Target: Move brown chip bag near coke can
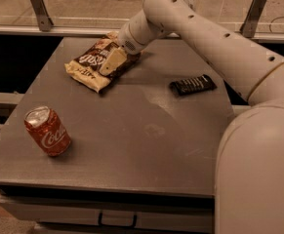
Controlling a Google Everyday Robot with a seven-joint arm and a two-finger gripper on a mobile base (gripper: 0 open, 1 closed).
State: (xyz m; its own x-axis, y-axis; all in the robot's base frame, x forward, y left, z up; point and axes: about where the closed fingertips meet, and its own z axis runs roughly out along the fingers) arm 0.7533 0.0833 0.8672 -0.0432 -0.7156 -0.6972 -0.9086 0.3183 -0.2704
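The brown chip bag (87,63) lies flat at the far left of the grey table (146,145), dark brown with cream edges and white lettering. My gripper (111,62) reaches down from the long white arm and sits right on top of the bag's middle, hiding part of it. The coke can (47,130), red with a white script logo and silver top, stands tilted near the table's front left corner, well apart from the bag and the gripper.
A small black wrapped bar (192,85) lies at the right of the table, under the arm. My white arm (214,38) crosses the right side of the view. A rail and floor lie beyond the far edge.
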